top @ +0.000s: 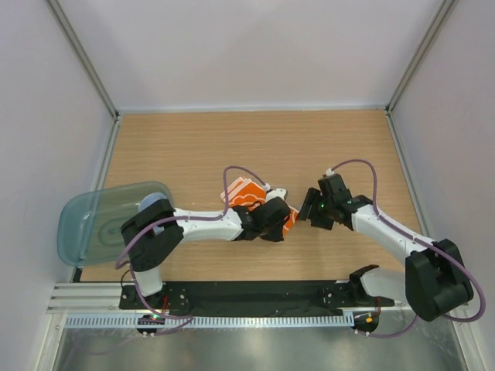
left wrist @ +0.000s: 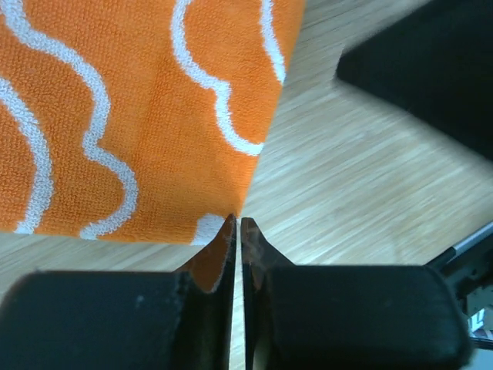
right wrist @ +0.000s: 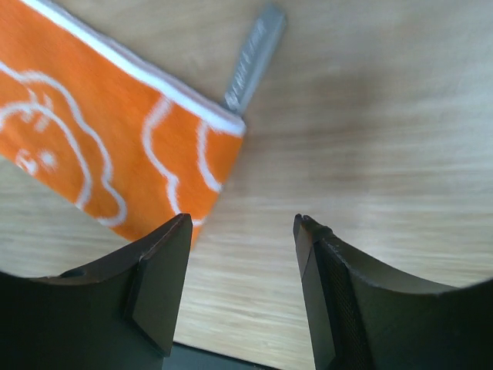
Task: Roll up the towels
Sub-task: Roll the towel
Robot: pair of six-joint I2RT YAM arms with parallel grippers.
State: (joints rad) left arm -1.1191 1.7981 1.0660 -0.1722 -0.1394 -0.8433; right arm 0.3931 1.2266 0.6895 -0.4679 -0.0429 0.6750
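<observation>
An orange towel with white swirly lines lies folded at the middle of the table. In the left wrist view this towel fills the upper left. My left gripper is shut, its tips at the towel's near corner, and nothing shows between them. From above, the left gripper rests over the towel's right end. My right gripper stands open over bare wood just right of the towel, whose white hem and grey tag show. A pale blue towel lies in the tray, partly hidden by the left arm.
A translucent blue-green tray sits at the table's left edge, beside the left arm's base. White walls close the table in at the back and on both sides. A black rail runs along the near edge.
</observation>
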